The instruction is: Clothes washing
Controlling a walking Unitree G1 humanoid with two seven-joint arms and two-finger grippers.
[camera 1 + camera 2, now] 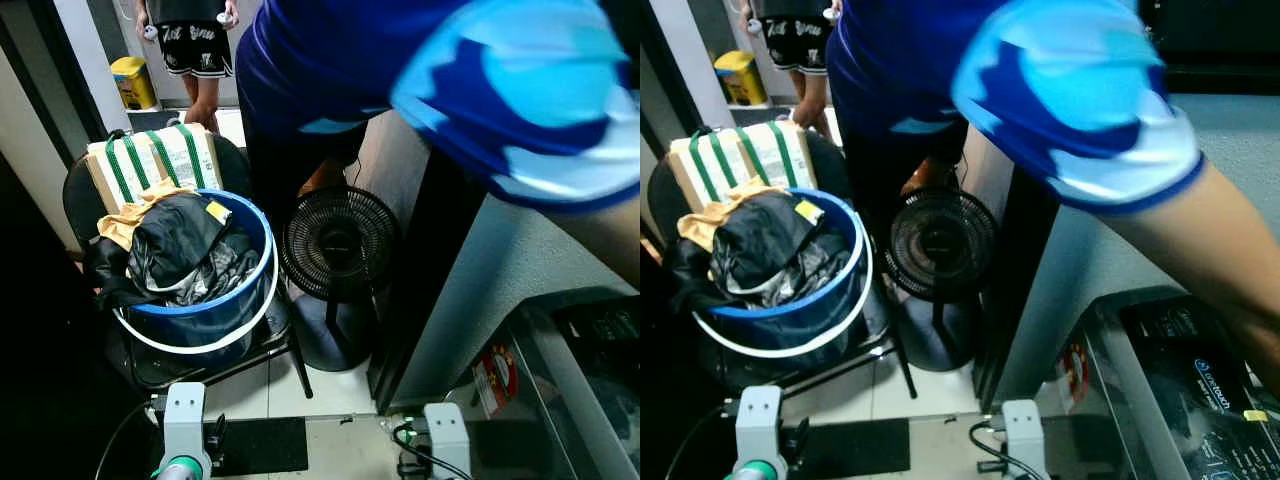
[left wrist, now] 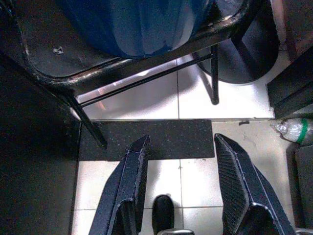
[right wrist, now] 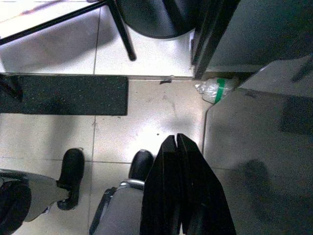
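Your laundry sits heaped in the blue bucket (image 1: 215,300) on a black chair (image 1: 150,365) at your ten o'clock, the washing machine (image 1: 1185,380) at your four o'clock. A person in a blue shirt (image 1: 440,70) leans across at twelve (very close), so any forward reach risks striking them. The fan (image 1: 338,245) stands at twelve and could be knocked over. Your left end effector (image 2: 183,183) hangs wide open and empty; your right end effector (image 3: 178,188) hangs pressed closed, holding nothing.
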